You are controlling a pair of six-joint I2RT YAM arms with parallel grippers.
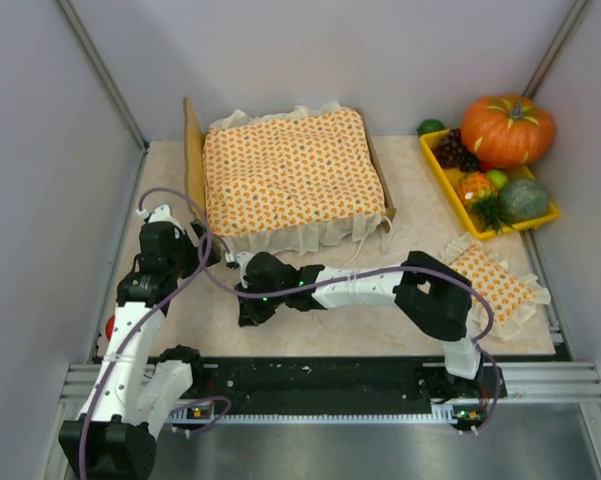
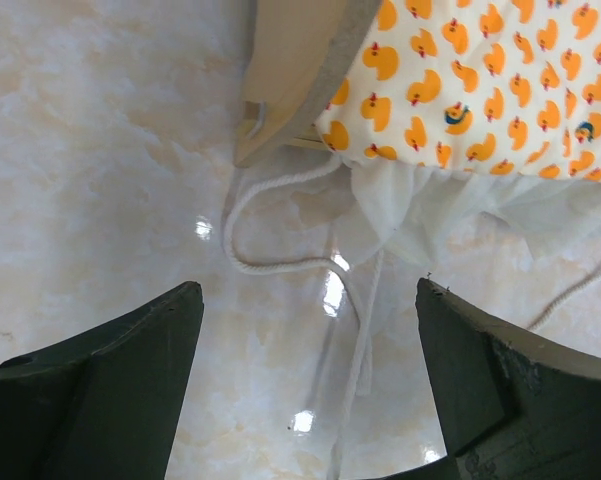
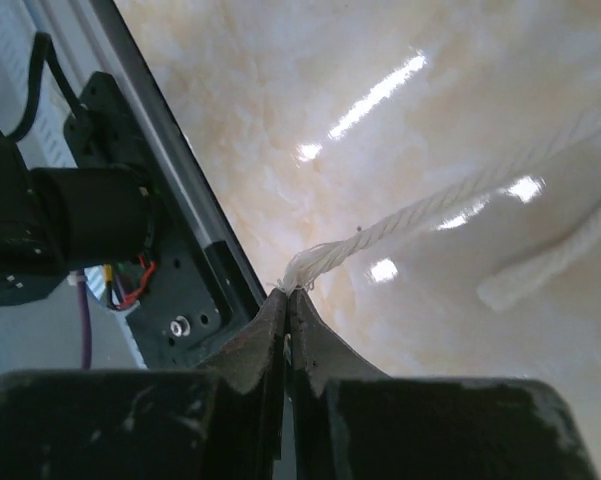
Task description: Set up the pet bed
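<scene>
1. I am pinching the frayed end of a white twisted cord (image 3: 430, 205) in my right tool (image 3: 288, 292). Its jaws are pressed together on the strands, low over the near edge of the glossy beige marbled surface (image 1: 310, 335).
2. My left tool (image 2: 308, 288) is hanging with its jaws wide apart and gripping nothing. It is sitting above a cord loop (image 2: 242, 262) that is lying just off the bed's near left corner.
3. The light-wood pet bed with the tall rounded plywood headboard (image 1: 194, 150) is sitting toward the far left corner, headboard facing the left edge. A ruffled bedspread printed with orange ducks (image 1: 292, 170) is covering it.
4. I am judging this to be the drawstring step. The next move is calling for opening my right tool and letting go of the cord without dragging the bedspread askew. The small matching ruffled pillow (image 1: 490, 280) is lying by the right edge, not yet on the bed.
5. A yellow tray of fruit (image 1: 435, 165) with an orange pumpkin (image 1: 507, 128) is occupying the far right corner. Plain pale walls are enclosing three sides.
</scene>
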